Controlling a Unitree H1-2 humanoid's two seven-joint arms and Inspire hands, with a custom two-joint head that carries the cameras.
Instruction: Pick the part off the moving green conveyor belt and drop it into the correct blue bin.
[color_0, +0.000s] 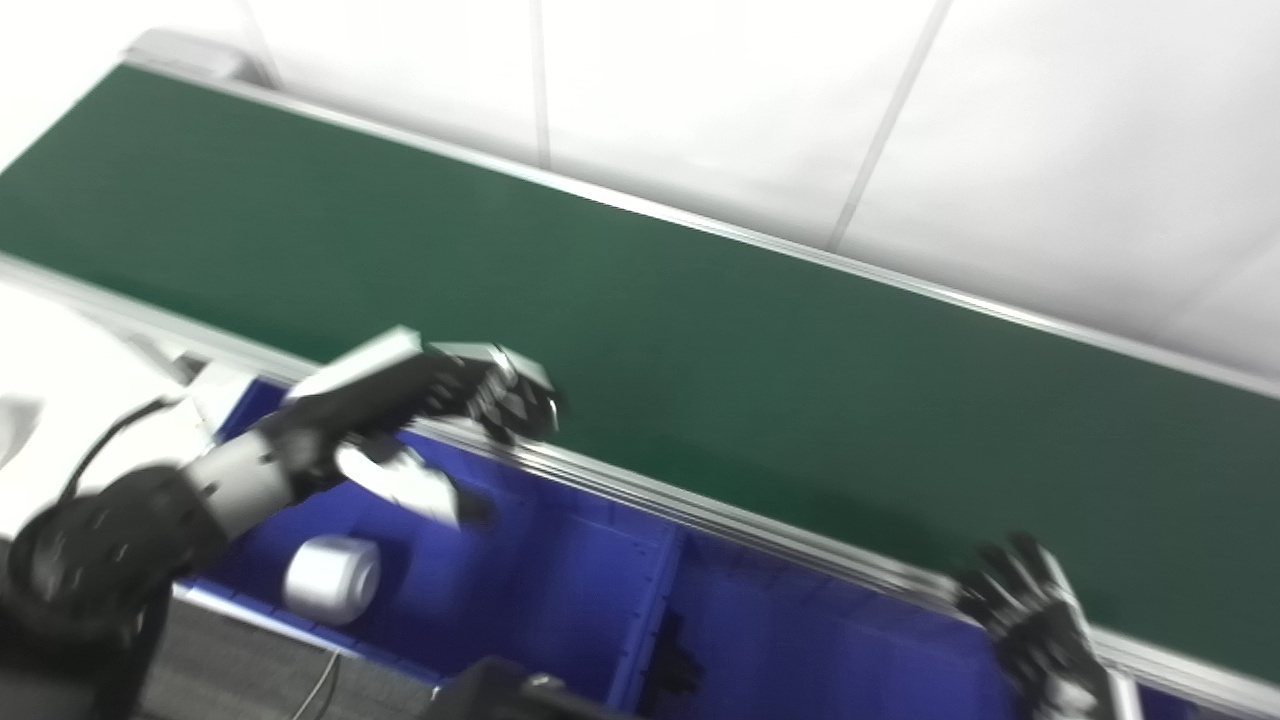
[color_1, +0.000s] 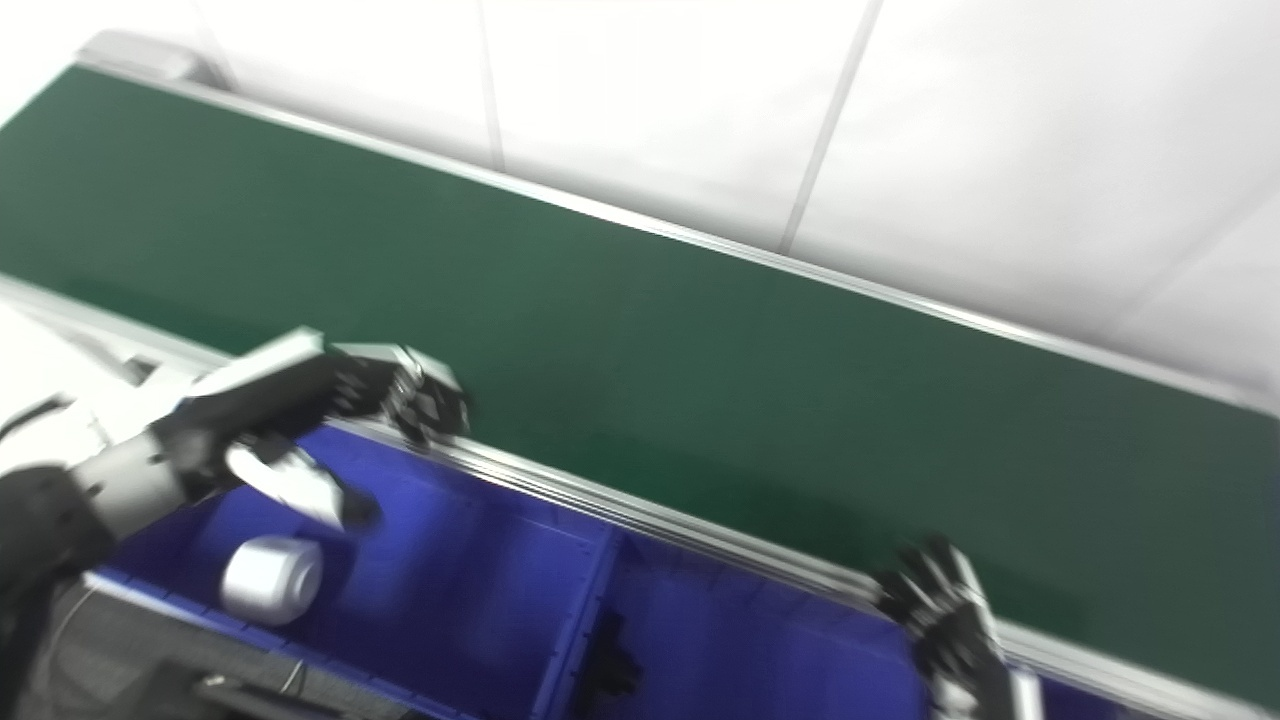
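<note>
**Apparently done — part already in the left bin**

So we see the green conveyor belt (color_0: 700, 330) running diagonally across both views, and its visible stretch carries no part. A silvery cylindrical part (color_0: 332, 578) lies on its side inside the left blue bin (color_0: 560, 590), near the bin's front wall — we judge this to be the task's thing, already dropped.

Left hand (color_0: 430, 400) hovers above that bin at the belt's near rail, fingers (color_0: 505, 395) curled forward over the rail and thumb (color_0: 410, 480) hanging down toward the bin. We see nothing between fingers and thumb, so it reads as released, fingers apart. Motion blur makes this less than certain.

Right hand (color_0: 1035, 615) sits low at the right, near the rail, over the right blue bin (color_0: 830, 650). Fingers spread, nothing held.

A small dark object (color_0: 680, 660) sits by the divider between the two bins; too blurred for us to name.

Progress, as we judge it: pick and drop look complete. Whether this is the correct bin we cannot tell from these views. What remains seems to be only pulling the left hand back, or waiting for another part.
</note>
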